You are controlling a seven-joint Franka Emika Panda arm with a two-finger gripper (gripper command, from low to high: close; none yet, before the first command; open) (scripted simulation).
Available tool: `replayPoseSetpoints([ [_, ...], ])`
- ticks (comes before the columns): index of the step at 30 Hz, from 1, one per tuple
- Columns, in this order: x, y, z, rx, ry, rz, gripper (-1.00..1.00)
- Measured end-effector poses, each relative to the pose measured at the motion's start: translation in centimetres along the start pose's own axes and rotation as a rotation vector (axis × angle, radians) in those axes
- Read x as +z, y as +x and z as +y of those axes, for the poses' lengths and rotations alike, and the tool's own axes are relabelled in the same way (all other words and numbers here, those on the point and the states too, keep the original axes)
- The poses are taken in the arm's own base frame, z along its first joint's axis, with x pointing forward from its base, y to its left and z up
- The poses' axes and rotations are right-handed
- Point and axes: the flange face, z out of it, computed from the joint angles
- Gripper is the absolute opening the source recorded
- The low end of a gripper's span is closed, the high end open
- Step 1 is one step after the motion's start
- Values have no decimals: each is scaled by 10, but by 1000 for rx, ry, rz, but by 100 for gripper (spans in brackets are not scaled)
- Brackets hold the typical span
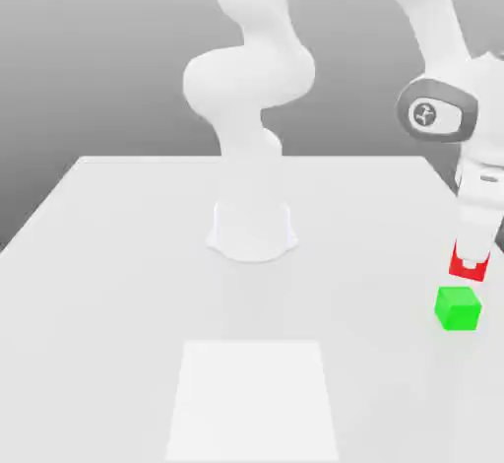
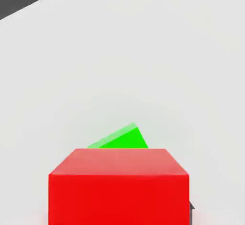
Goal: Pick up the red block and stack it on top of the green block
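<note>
The red block (image 1: pixel 469 268) sits between the fingers of my gripper (image 1: pixel 471 262) at the exterior view's right, just behind the green block (image 1: pixel 459 307). The gripper is shut on the red block, whose lower part shows beneath the white fingers. Whether the red block rests on the table or hangs slightly above it I cannot tell. In the hand view the red block (image 2: pixel 118 185) is large and close, and a corner of the green block (image 2: pixel 122 140) peeks out from behind it.
The white table (image 1: pixel 118 284) carries the arm's round base (image 1: pixel 252 230) at its middle back. A lighter rectangular patch (image 1: pixel 254 397) lies on the table near the front edge. The table's right edge is close to both blocks.
</note>
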Motion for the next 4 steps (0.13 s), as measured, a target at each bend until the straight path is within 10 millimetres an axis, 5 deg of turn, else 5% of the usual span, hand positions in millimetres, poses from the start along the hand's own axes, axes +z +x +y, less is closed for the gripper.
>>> replayPoseSetpoints([
  [1,11,-1,0,-1,0,0,-100],
  [2,16,-1,0,-1,1,-1,100],
  [4,16,-1,0,-1,1,-1,100],
])
